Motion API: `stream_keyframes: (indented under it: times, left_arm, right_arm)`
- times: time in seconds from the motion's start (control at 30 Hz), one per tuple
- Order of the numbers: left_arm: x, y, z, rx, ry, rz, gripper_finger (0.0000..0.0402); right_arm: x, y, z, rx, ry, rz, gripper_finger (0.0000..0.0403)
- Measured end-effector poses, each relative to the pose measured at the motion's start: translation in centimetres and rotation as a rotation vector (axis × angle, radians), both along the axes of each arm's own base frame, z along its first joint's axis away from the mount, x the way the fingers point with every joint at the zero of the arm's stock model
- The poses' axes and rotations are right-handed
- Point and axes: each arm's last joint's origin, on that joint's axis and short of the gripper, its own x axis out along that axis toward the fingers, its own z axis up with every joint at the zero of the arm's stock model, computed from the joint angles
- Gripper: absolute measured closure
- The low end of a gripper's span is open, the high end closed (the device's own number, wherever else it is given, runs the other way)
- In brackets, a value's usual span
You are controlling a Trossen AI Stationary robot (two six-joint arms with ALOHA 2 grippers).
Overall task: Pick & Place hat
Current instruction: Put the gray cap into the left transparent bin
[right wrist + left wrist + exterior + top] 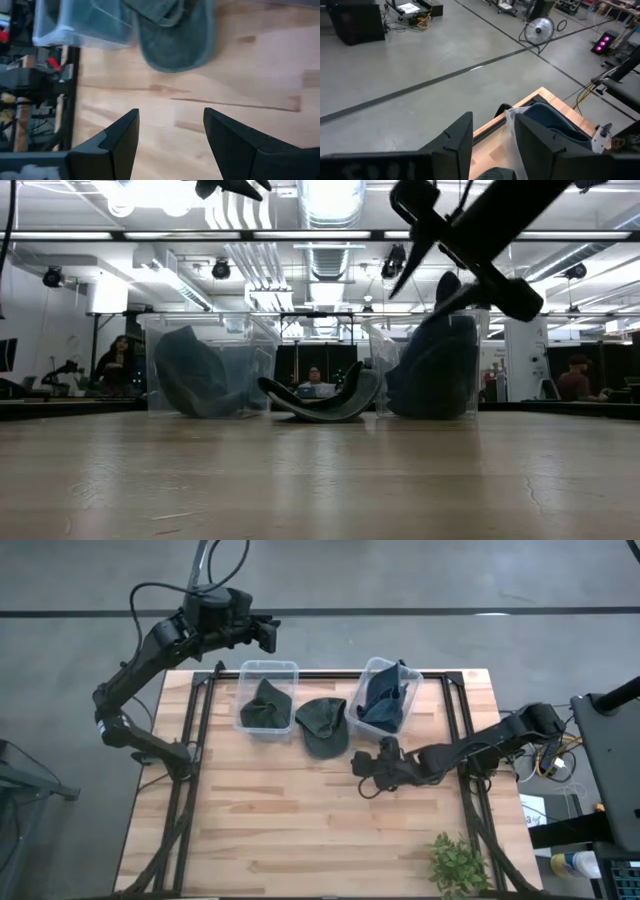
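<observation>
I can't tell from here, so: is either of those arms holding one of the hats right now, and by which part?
Nothing is held. The right tool is open over bare wood, short of the hat lying between the bins. The left tool is open too, raised beyond the table's far edge.

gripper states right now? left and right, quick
Left gripper: open, empty, raised beyond the table's far edge by the left bin.
Right gripper: open, empty, over the table near the loose hat.
</observation>
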Motion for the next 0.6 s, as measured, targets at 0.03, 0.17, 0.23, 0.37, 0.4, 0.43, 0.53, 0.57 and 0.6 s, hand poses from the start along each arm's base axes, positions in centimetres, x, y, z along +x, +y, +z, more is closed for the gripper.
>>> stream_keyframes:
  times: [0.03,0.17,0.23,0.37,0.4,0.43,0.53,0.57,0.6]
  left_arm:
    - [0.0,0.0,0.0,0.0,-0.002,-0.005,0.0264]
    - [-0.1,-0.1,0.1,0.015,0.004,-0.016,0.0264]
    - [-0.1,-0.1,0.2,0.018,0.005,-0.017,0.0264]
    - [-0.4,-0.3,0.3,0.023,-0.003,-0.016,0.0264]
    - [-0.5,-0.3,0.4,0.026,-0.008,-0.016,0.0264]
    - [-0.6,-0.4,0.5,0.029,-0.011,-0.016,0.0264]
    - [-0.8,-0.6,0.7,0.032,-0.016,-0.016,0.0264]
    - [-0.9,-0.6,0.7,0.033,-0.019,-0.016,0.0264]
    - [-0.9,-0.6,0.7,0.033,-0.02,-0.016,0.0264]
  right_arm:
    - [-0.2,0.0,-0.4,-0.008,0.006,-0.01,0.0187]
    - [-0.2,0.1,-1.6,-0.089,0.022,-0.047,0.0187]
    - [0.3,0.2,-2.4,-0.094,0.03,-0.05,0.0187]
    - [1.6,0.7,-4.6,-0.096,0.054,-0.05,0.0187]
    - [1.9,0.8,-5.1,-0.097,0.066,-0.051,0.0187]
    - [2.2,0.9,-5.7,-0.097,0.08,-0.056,0.0187]
    - [3.0,1.0,-7.1,-0.083,0.104,-0.086,0.0187]
    - [3.3,1.1,-7.4,-0.078,0.103,-0.094,0.0187]
    - [3.7,1.2,-7.6,-0.071,0.096,-0.1,0.0187]
